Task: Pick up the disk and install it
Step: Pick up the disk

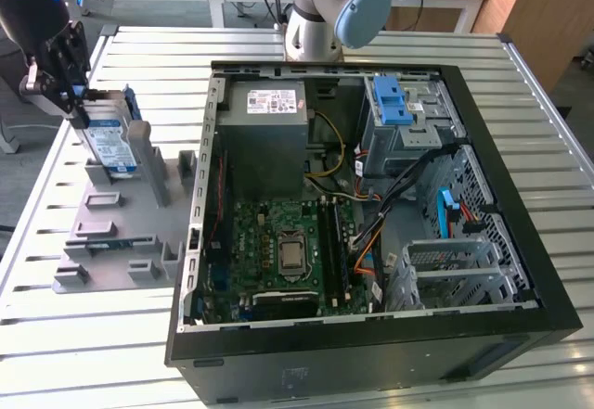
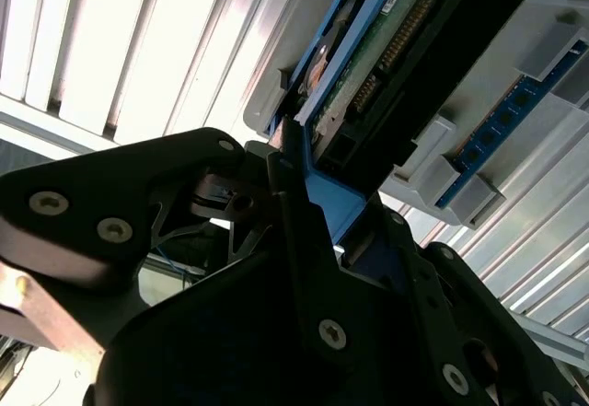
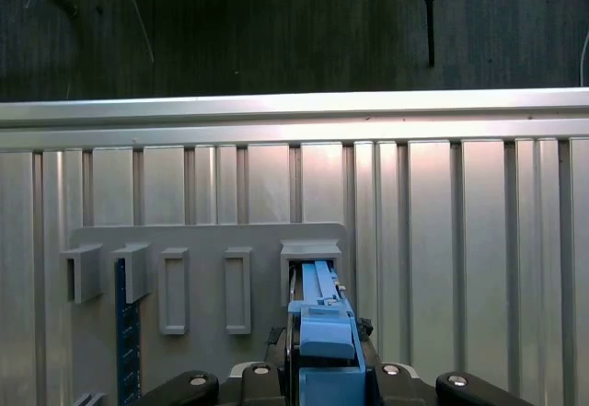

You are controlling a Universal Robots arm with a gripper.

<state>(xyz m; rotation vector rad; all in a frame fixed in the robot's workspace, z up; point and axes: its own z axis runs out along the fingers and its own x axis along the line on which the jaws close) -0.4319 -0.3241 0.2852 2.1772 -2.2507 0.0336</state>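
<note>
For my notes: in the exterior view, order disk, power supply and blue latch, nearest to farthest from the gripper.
1. Disk, held by the gripper, exterior view's left.
2. Power supply, inside the case, middle.
3. Blue latch, inside the case, further right.

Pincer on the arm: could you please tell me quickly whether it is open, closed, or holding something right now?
Pincer: closed on the disk, which stands upright at the grey holder.
</note>
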